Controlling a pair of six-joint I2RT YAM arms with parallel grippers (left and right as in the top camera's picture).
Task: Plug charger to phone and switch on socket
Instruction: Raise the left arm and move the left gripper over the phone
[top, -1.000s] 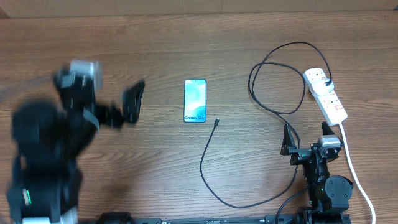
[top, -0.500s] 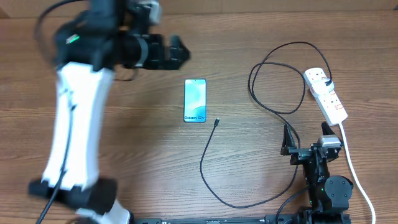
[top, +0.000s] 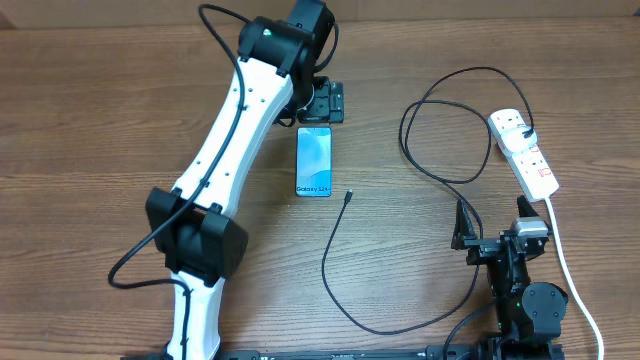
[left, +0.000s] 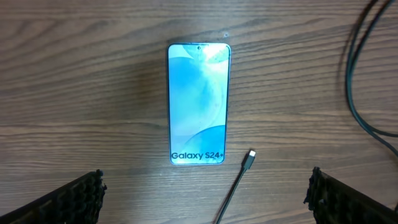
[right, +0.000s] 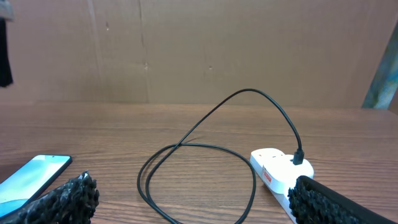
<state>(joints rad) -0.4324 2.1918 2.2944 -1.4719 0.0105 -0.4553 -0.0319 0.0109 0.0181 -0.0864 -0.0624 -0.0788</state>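
The phone lies flat at the table's middle, blue screen up, with the "Galaxy" text at its near edge. The charger's connector tip lies just right of that edge, apart from the phone. Its thin black cable loops right to the socket, a white power strip with a black plug in it. My left gripper is open and hovers above the phone's far end. In the left wrist view the phone and the tip lie between its open fingers. My right gripper is open, well above the table at the front right.
The socket's thick white cord runs down the right edge. The right wrist view shows the cable loop, the socket, the phone's corner and a brown cardboard wall behind the table.
My left arm has swung from the table's left side up and to the right, and now reaches over the phone. The right arm, phone, cable and socket have not moved.
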